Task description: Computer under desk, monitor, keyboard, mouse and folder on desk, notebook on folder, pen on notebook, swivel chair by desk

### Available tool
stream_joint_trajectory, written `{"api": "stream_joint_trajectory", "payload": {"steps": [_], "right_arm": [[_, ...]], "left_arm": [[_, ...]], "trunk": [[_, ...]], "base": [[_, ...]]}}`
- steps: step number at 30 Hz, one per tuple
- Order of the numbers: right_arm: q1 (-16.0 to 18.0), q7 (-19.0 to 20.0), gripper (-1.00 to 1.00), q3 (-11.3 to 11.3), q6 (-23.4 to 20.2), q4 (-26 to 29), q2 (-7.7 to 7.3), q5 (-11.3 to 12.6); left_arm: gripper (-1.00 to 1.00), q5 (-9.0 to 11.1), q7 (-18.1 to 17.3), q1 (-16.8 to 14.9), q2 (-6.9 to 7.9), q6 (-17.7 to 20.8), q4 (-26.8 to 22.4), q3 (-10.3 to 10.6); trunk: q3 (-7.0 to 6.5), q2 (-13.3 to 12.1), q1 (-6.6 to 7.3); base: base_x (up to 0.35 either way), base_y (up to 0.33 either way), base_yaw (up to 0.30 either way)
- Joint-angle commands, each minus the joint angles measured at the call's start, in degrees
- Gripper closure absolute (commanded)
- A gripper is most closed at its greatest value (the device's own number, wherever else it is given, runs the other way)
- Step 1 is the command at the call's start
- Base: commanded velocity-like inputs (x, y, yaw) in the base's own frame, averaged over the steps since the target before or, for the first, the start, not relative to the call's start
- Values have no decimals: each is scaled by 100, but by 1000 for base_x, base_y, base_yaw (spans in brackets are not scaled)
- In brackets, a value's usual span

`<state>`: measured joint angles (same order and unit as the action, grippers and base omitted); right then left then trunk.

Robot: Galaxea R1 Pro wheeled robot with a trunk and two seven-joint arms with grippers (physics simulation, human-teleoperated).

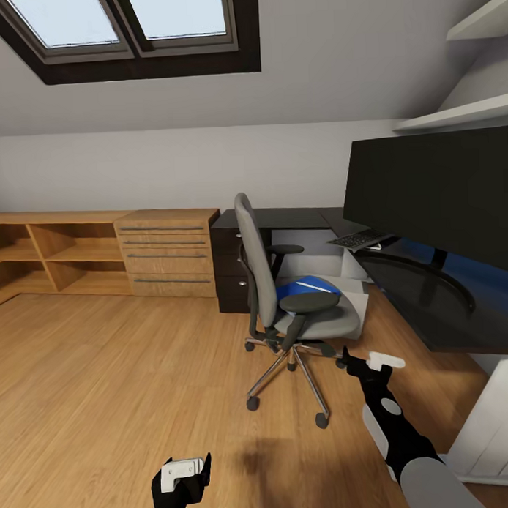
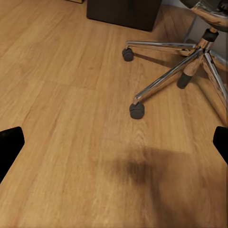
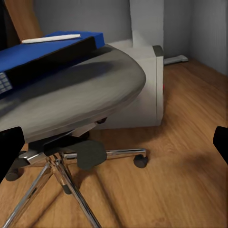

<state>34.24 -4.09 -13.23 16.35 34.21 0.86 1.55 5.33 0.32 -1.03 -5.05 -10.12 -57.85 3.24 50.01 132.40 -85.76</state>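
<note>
Head view: chair [image 1: 284, 282] stands in front of the desk [image 1: 431, 306], seat facing the desk. Folder [image 1: 308, 287] lies on the chair seat, with a thin white pen-like thing [image 1: 311, 283] on top of it. Keyboard [image 1: 360, 239] sits at the desk edge beyond the chair, below the monitor [image 1: 435, 189]. Pale grey box, probably the computer [image 1: 358, 298], is on the floor behind the chair, under the desk. My right hand [image 1: 369, 363] is held above seat height, short of the chair; fingers look spread. Left hand [image 1: 185, 476] is low over the floor, well apart from the chair; from here I can't tell its jaw state.

Left wrist: bare floor [image 2: 71, 118] and the chair's chrome star base [image 2: 185, 66]. Fingertips sit at opposite frame edges, so I read it open, holding nothing.

Right wrist: looking slightly down across the top of the chair seat [image 3: 71, 102]; the folder's black spine sits along the seat's near edge. Right fingertips wide apart, empty.

Step, I judge: grab the folder. The right hand is above seat level, so I'd come in flat over the chair edge, pinch the spine side, and lift slowly so the white thing doesn't roll off. Avoid bumping the armrest [image 1: 308, 303]; the chair rolls on casters.
</note>
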Motion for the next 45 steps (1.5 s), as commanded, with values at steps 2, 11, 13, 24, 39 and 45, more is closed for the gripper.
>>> {"api": "stream_joint_trajectory", "payload": {"steps": [2,11,13,24,39,45], "right_arm": [[4,5,-100,-14,22,-6,8,15],[4,5,-100,-13,26,-10,6,12],[4,5,-100,-13,26,-11,3,12],[4,5,-100,-13,26,-11,1,12],[4,5,-100,-13,26,-12,2,12],[4,5,-100,-21,36,-11,-25,6]], "left_arm": [[-100,56,3,-2,1,-16,2,10],[-100,56,3,-2,4,-16,2,10],[-100,56,0,-2,4,-14,2,10],[-100,56,-5,-2,13,-8,2,10],[-100,56,2,-2,37,-14,2,9],[-100,63,2,-2,39,-16,120,3]], "trunk": [[4,2,1],[3,2,1],[3,2,1],[-18,2,1],[-25,2,1],[-25,2,1]], "base": [[0,0,-37],[0,0,-7],[0,0,0],[0,0,-85],[132,83,-33],[10,5,0]]}}
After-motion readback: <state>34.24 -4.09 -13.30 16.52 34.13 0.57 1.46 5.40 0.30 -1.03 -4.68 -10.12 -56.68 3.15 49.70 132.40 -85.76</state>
